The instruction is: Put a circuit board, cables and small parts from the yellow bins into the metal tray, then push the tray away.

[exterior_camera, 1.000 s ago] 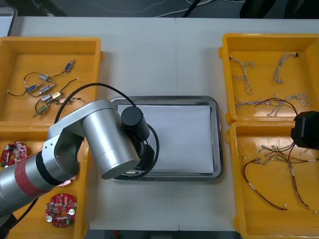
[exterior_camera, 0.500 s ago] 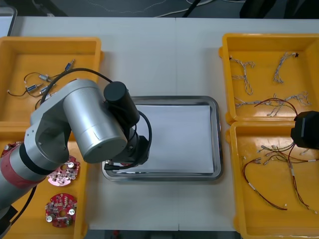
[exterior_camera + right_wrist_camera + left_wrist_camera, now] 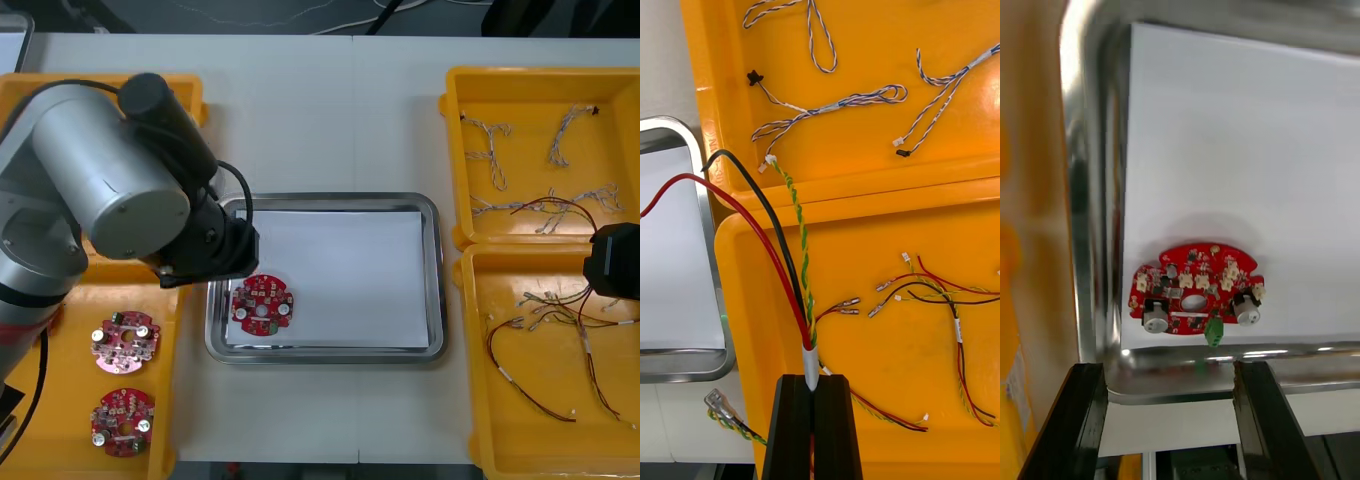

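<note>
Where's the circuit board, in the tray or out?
In. The circuit board lies flat inside the tray, clear of the open left gripper.

No text, number, brand or sign could be read. Any markings on the board in the tray were too small to be made out. A pale patch was seen on the bin beside the tray, but it was too blurred for any print to be told.
</note>
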Robot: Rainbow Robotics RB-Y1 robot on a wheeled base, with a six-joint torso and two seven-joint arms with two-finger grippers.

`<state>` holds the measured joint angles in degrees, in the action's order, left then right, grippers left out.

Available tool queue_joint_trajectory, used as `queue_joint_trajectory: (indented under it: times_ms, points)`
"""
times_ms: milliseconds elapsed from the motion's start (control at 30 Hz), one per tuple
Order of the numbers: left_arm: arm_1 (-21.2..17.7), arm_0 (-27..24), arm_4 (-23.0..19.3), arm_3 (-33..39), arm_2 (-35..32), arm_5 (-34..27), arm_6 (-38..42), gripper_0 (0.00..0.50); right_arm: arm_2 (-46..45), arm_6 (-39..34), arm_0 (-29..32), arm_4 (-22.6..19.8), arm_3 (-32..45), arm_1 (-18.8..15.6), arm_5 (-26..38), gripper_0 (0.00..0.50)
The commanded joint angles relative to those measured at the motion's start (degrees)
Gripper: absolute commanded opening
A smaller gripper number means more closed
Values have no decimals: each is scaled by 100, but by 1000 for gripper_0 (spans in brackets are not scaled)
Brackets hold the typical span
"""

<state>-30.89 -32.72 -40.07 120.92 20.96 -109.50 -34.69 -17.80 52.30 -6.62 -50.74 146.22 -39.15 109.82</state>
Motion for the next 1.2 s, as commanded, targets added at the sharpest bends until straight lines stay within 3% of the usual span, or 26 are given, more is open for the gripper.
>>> queue_joint_trajectory:
  times_ms: [33, 567, 733, 900, 1067, 1200]
  points:
    - [-286, -190, -115, 239, -629, -50, -794, 500, 48, -142, 73, 29, 161, -198, 18, 0]
    - [-822, 240, -221, 169, -2158, -50, -2103, 500, 145, -142, 91, -6, 126, -269, 18, 0]
    - [-963, 311, -212, -104, -2501, -50, -2622, 500, 567, -256, 170, -190, 144, -849, 18, 0]
    - [-1094, 311, -142, -473, -2562, -50, -2938, 500, 1015, -282, 126, -208, 372, -1165, 18, 0]
    - [-1209, 311, 34, -675, -2562, -50, -3193, 500, 1305, -203, -58, -313, 378, -1183, 18, 0]
    - [-1279, 311, 210, -904, -2694, -37, -3668, 500, 1525, -115, -287, -709, 378, -1192, 18, 0]
